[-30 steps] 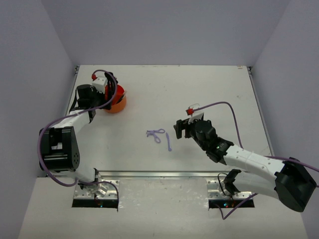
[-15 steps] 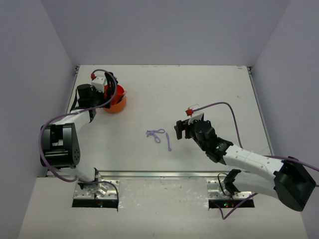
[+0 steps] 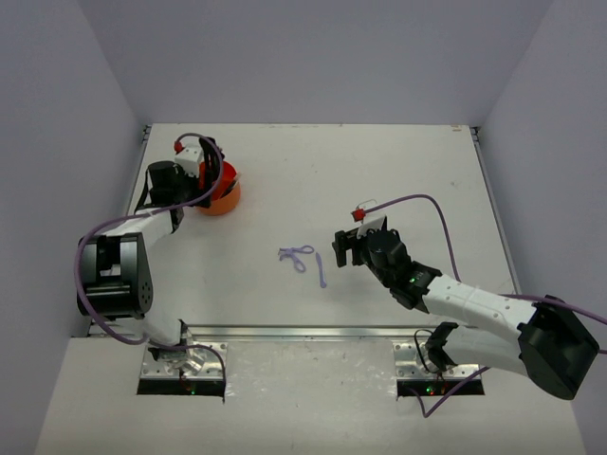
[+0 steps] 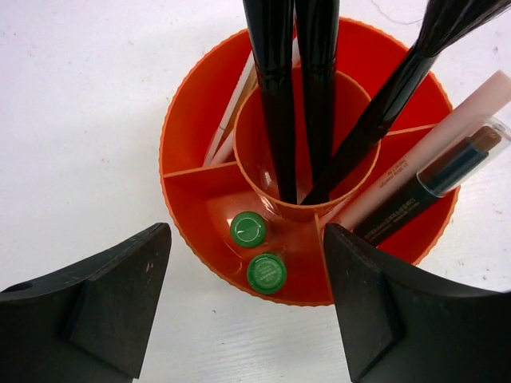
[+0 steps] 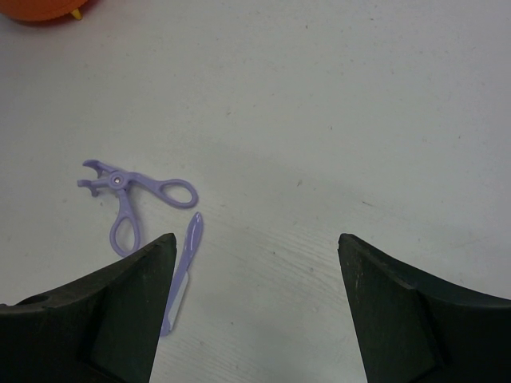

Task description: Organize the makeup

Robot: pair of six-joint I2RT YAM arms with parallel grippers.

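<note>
Little has moved over the last second: the left pincer (image 4: 246, 239) still hangs over the orange tub (image 4: 185, 140) at the far left of the surface (image 5: 359, 120), jaws apart and holding nothing. The right arm has only edged a touch. I judge the sorting to be nearly done, with a pickup about to begin rather than under way.

The tub is well filled:
- **Left compartment:** thin pale sticks (image 4: 231, 112) lean against the wall.
- **Centre cup:** black brushes (image 4: 275, 96) stand here, one slanting out to the right.
- **Near compartment:** two green tubes (image 4: 248, 230), caps up and just beside each other.
- **Right compartment:** the pink stick (image 4: 447, 120) and the dark pencil (image 4: 447, 171) lie side by side, their ends past the rim.

Two pieces remain loose mid-surface, well apart from the tub. They are the lilac looped tool (image 5: 128, 195) and, just to its right, a slim lilac stick (image 5: 185, 267) (what kind of item it is, I cannot tell). They lie close together, but whether they touch is not clear.

The right pincer (image 5: 255, 243) hovers near them with its jaws spread wide and empty, the stick close by its left finger (image 5: 120, 319). Both pieces lie flat, so a low, careful pinch looks likely
</note>
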